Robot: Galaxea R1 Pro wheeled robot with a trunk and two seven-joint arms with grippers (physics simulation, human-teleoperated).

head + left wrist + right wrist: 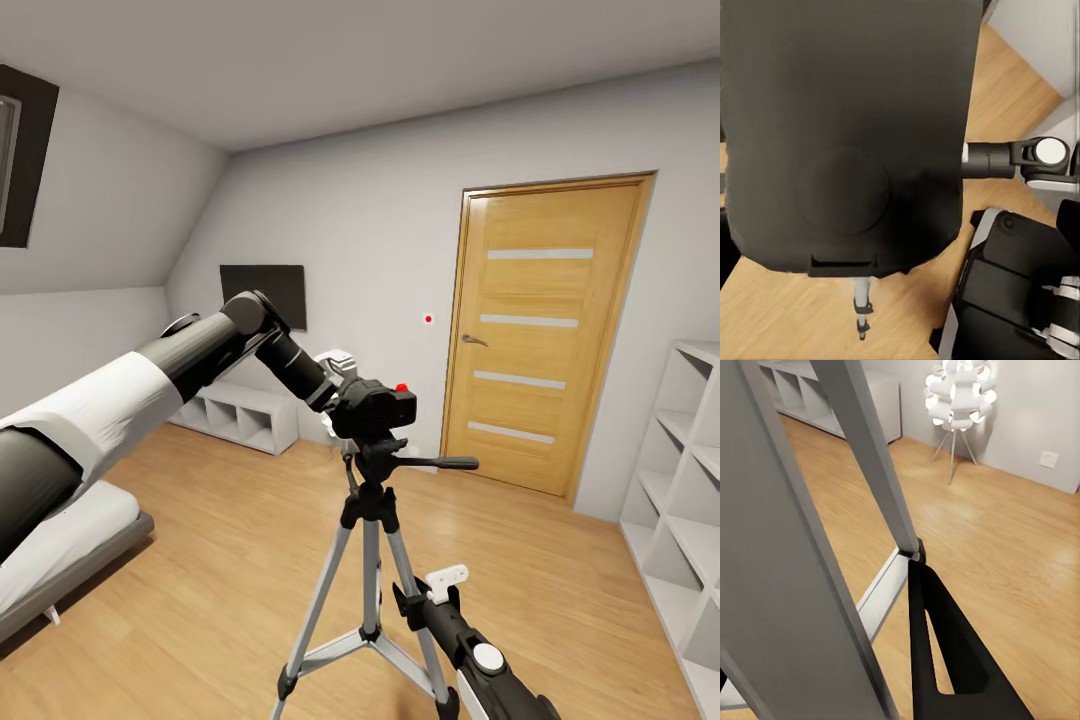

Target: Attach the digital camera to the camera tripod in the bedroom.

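— Where's the digital camera (378, 405) now?

— I see it right on top of the camera tripod (372, 560), sitting on the black pan head, red button up. My left gripper (345, 400) is at its left side, touching it; from the left wrist the camera body (847, 135) blocks nearly everything, so I cannot tell whether those fingers are closed on it.

— And the right gripper (425, 600)?

— Low, just beside a tripod leg. In the right wrist view I see one dark finger (945, 652) close to the silver legs (862, 442); open or closed, I cannot tell.

— The room?

— Oak door (540, 335) ahead, white shelves (680, 480) at right, wood floor (230, 560) below.
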